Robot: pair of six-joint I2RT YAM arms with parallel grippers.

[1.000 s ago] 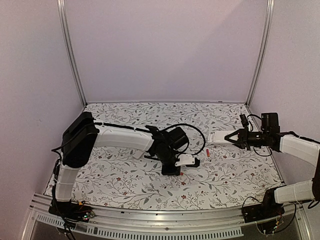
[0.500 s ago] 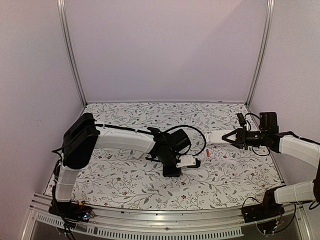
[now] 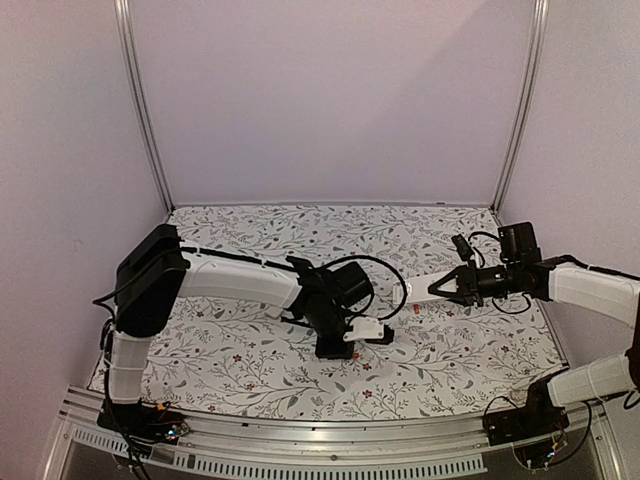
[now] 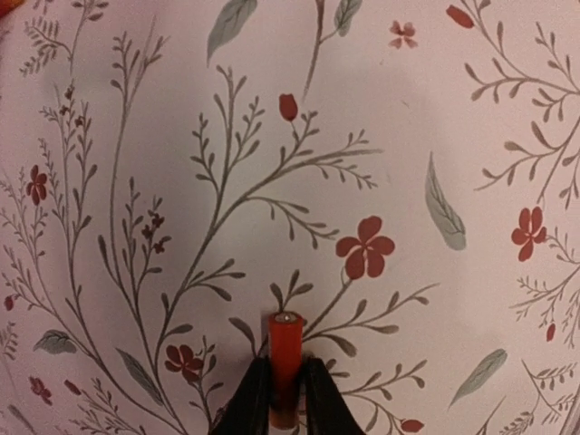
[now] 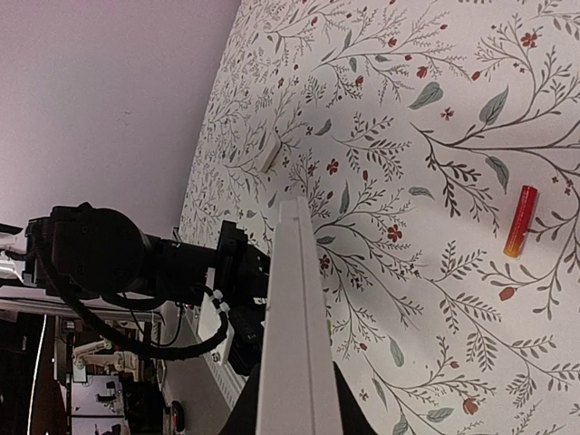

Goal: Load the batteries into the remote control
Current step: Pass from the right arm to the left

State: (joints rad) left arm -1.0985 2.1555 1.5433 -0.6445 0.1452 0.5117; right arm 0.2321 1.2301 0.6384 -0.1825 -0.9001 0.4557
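My left gripper [image 3: 334,349] points down at the middle of the table. In the left wrist view it [image 4: 284,370] is shut on an orange-red battery [image 4: 285,340], which stands out past the fingertips just above the cloth. My right gripper [image 3: 441,287] is shut on the white remote control [image 3: 421,288] and holds it above the table, pointing left towards the left gripper. In the right wrist view the remote [image 5: 293,299] shows edge-on between the fingers [image 5: 347,412]. A second orange-red battery [image 5: 520,220] lies loose on the cloth to the right of the remote.
The table carries a floral cloth [image 3: 250,360]. A small white flat piece [image 5: 269,155] lies on it further off. The left arm's black cable loops [image 3: 385,262] over the middle. Metal frame posts [image 3: 140,110] and purple walls close in the sides and back.
My right gripper has carried the remote leftward, towards the centre. My left gripper has shifted slightly left and nearer, still holding its battery.
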